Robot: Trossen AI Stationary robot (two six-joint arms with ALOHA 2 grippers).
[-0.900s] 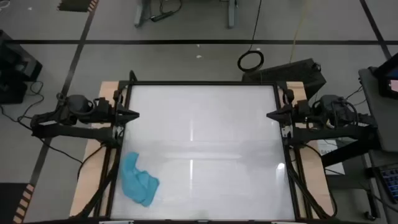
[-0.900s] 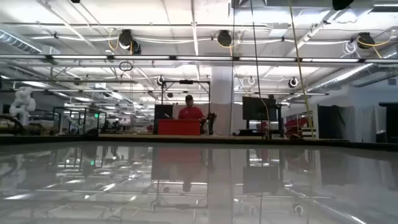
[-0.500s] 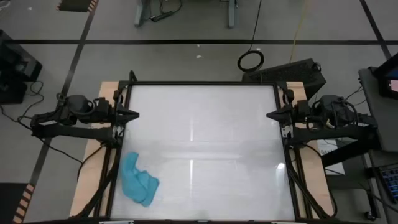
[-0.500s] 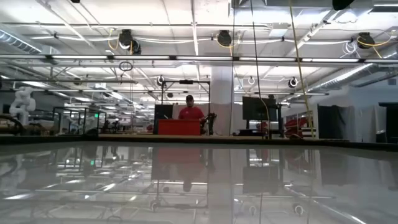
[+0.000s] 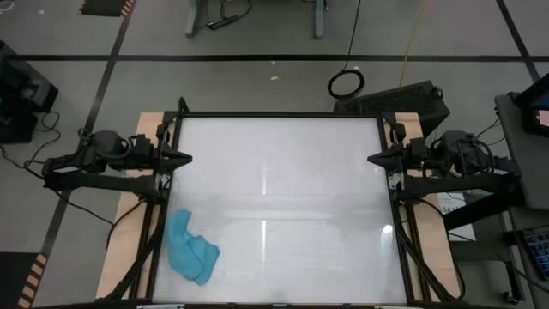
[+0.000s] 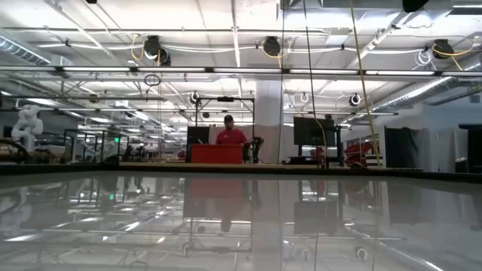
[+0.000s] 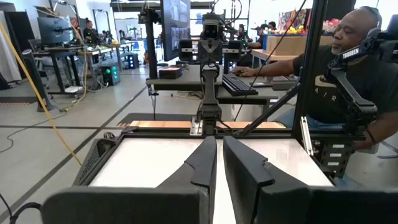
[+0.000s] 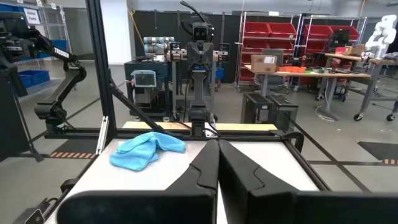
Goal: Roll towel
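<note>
White glossy tabletop [image 5: 283, 172] in a dark frame, mirroring ceiling lights in the low view.

Nearest the front edge, towards the corner on the left arm's side: small turquoise-blue soft cloth towel [image 5: 190, 249], plain and unmarked. Crumpled, not rolled: one narrower end pointing up the table, a thicker bunched fold at the other end. Seen across the tabletop from the right wrist view as a low rumpled heap [image 8: 148, 149] with soft creases, lying flat on the white surface. Touching nothing but the tabletop, well apart from both arms.

Farther back, at mid-table height on either side:
- Left gripper [image 5: 184, 158], parked at the left edge, pointing inward across the surface; dark fingers [image 7: 202, 165] a narrow slit apart, holding nothing.
- Right gripper [image 5: 373, 159], parked at the opposite edge, facing the left one; fingers [image 8: 208, 163] pressed together, holding nothing.

Beyond the table:
- Black coil of cable [image 5: 346, 83] on the grey floor behind the far edge.
- Seated person in a dark shirt and headset [image 7: 348, 68] at a desk, behind the right arm's side.
- Rack of red storage bins [image 8: 273, 37] against the far wall, workbenches beside it.
- Person in a red top [image 6: 230, 135] far off in the open hall, behind a red box, under white trusses and hanging cables.
</note>
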